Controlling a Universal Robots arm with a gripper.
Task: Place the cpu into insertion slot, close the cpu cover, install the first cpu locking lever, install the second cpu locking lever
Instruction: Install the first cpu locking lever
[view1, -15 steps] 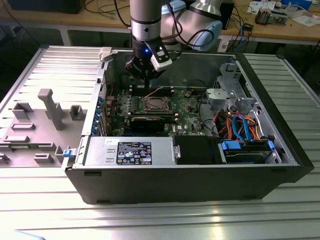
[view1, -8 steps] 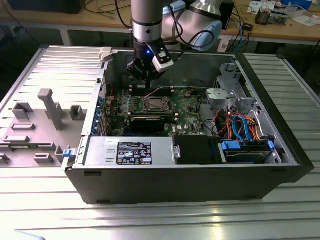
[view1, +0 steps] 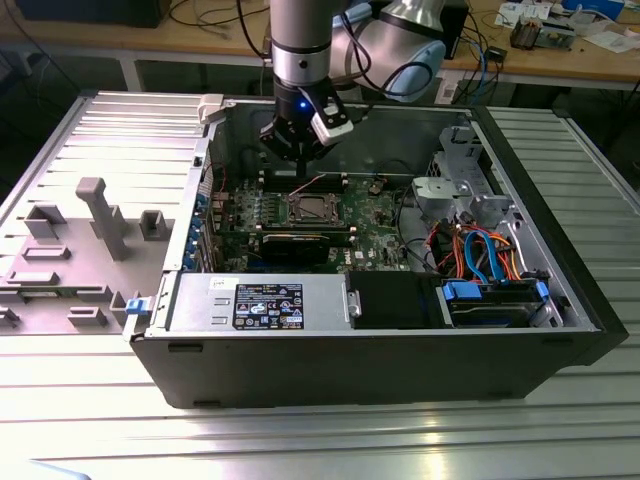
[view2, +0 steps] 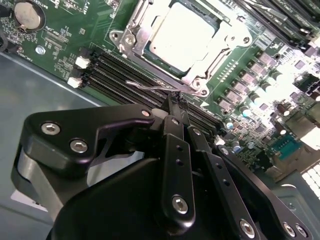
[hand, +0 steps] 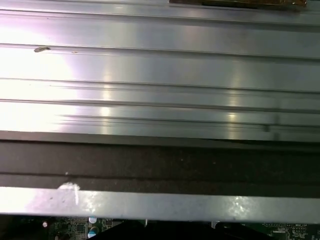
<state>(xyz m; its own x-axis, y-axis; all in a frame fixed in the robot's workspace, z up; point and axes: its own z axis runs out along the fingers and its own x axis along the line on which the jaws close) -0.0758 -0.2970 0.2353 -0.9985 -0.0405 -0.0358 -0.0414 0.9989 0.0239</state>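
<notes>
Status notes, task partly done by our reading.

- cpu (view2: 187, 35): sits flat in the insertion slot (view1: 308, 208), silvery top showing. Slot is mid-motherboard (view1: 375, 215), inside the open PC case (view1: 400, 350) on the ribbed tabletop (view1: 300, 440). Step 1 looks done.
- cpu cover (view2: 141, 35): frame lies flat around the cpu, approx. level w/ the slot rim. We judge step 2 done.
- Levers: one thin wire locking lever (view2: 150, 86) runs along the slot's edge, betw. the slot and the black memory slots (view2: 115, 67). We can't tell if it's hooked under its catch. Other lever: can't make out.
- gripper (view2: 176, 100): fingers pressed together, tips right at the middle part of that wire lever. Touching vs. pinching it, can't tell. In the exterior view the gripper (view1: 298, 150) hangs just over the slot's far side.
- Est.: two of four steps done, first-lever step in hand, second-lever step left.
</notes>
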